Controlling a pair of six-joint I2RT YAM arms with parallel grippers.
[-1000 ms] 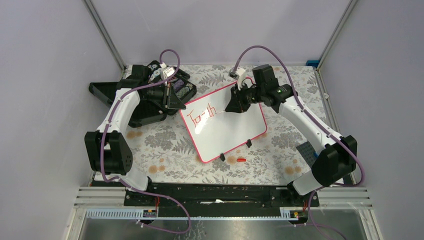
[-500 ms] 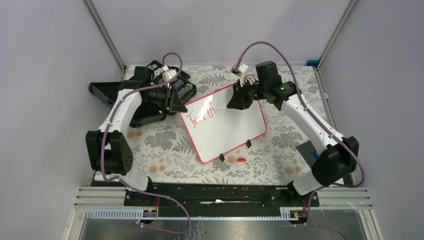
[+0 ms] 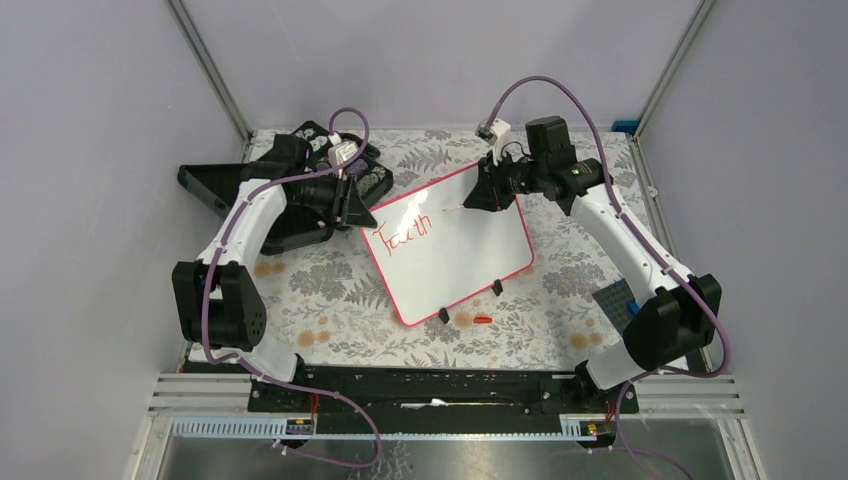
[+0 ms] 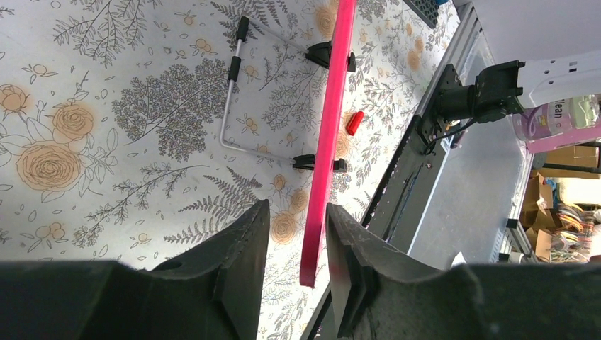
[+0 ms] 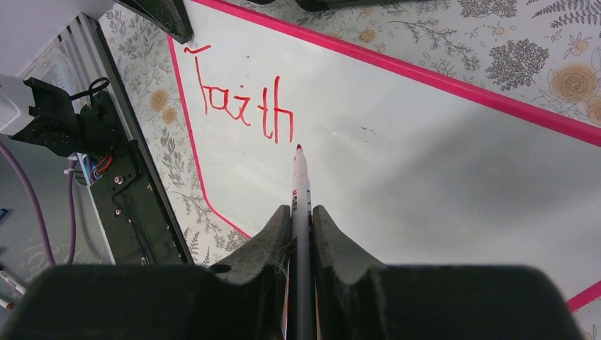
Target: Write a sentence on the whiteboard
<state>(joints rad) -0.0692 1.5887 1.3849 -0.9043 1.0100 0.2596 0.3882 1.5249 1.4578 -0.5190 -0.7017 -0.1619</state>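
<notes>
The whiteboard (image 3: 460, 255), white with a red-pink rim, stands tilted on the floral table with "Faith" in red near its left corner. My right gripper (image 3: 480, 194) is over its far edge, shut on a white red-tipped marker (image 3: 455, 208). In the right wrist view the gripper (image 5: 301, 207) holds the marker (image 5: 300, 177) with its tip just past the "h" on the board (image 5: 439, 163); contact cannot be told. My left gripper (image 3: 352, 207) is at the board's left corner. In the left wrist view its jaws (image 4: 298, 205) are open astride the rim (image 4: 333, 106), with a gap on one side.
A black compartment case (image 3: 210, 183) lies open at the back left, under the left arm. A red marker cap (image 3: 483, 320) lies in front of the board's black clip feet (image 3: 444, 315). A dark studded plate (image 3: 612, 298) sits by the right arm. The board's wire stand (image 4: 227, 106) shows underneath.
The word still reads "Faith". My right gripper with the marker has drawn back right and toward the far edge. The left gripper has shifted slightly.
</notes>
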